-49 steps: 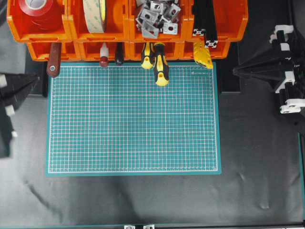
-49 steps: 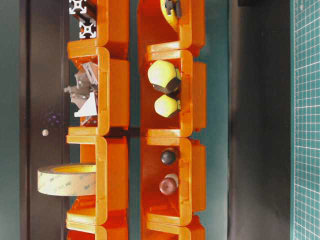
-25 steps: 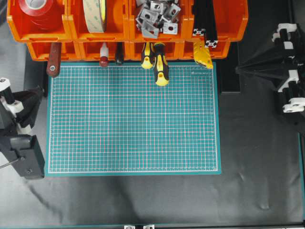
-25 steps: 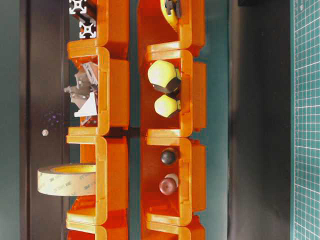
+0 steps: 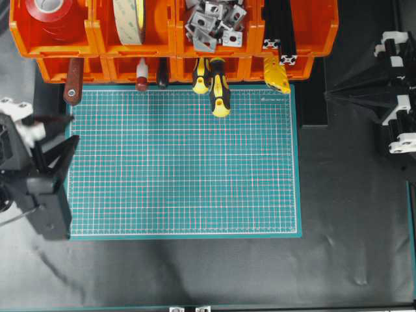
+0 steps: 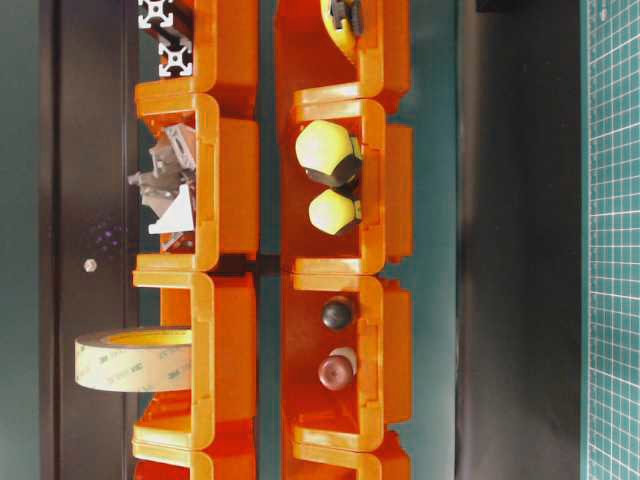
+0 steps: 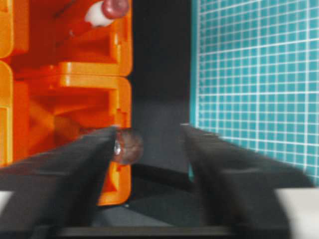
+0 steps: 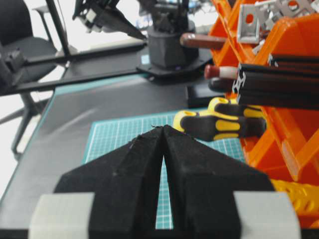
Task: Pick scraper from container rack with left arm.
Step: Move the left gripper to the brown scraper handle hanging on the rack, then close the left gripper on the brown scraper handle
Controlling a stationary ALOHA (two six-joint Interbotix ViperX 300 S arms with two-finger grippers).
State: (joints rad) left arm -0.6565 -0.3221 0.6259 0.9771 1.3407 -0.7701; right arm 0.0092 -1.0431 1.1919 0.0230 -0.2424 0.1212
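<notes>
the left gripper [image 5: 68, 127] hovers at the green mat's [image 5: 182, 162] left edge, fingers apart and holding nothing. the scraper [image 5: 73, 82] still sits in the container rack [image 5: 175, 42], handle poking out. the right gripper [image 8: 163, 130] is pressed together, far right.

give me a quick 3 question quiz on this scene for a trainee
1. True or false: the left gripper is shut on the scraper.
2. Which bin of the rack's lower row holds the scraper, seen from overhead? A) far left B) far right C) middle
3. Fill in: the two screwdrivers have yellow-and-____ handles.

Key
1. False: its fingers stand apart and hold nothing; the scraper's handle sticks out of its bin, untouched.
2. A
3. black
</notes>
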